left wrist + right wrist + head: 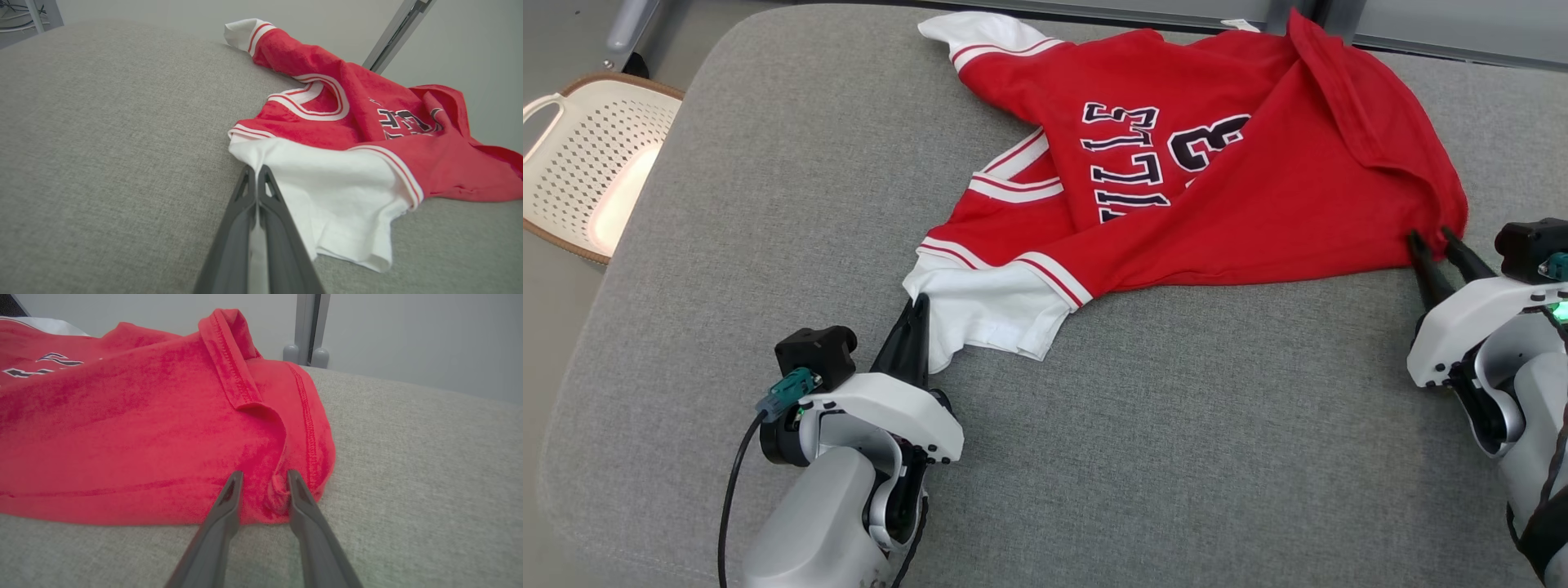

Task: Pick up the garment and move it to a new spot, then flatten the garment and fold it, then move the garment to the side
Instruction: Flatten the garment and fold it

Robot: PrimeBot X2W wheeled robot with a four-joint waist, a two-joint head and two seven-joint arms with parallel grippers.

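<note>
The garment (1258,220) is a red jersey with white sleeves and dark lettering, lying rumpled across the far half of a grey cushioned surface (1176,457). My left gripper (919,309) is shut on the near white sleeve's edge; in the left wrist view a strip of white cloth (327,183) runs between the closed fingers of that gripper (256,170). At the jersey's right corner, my right gripper (1432,238) has its jaws apart. In the right wrist view this gripper (264,477) straddles a bunched fold of the red hem (122,437), low on the cushion.
A cream perforated basket (588,163) stands on the floor beyond the cushion's left edge. Metal frame posts (306,326) rise behind the far edge. The near half of the cushion is bare grey fabric.
</note>
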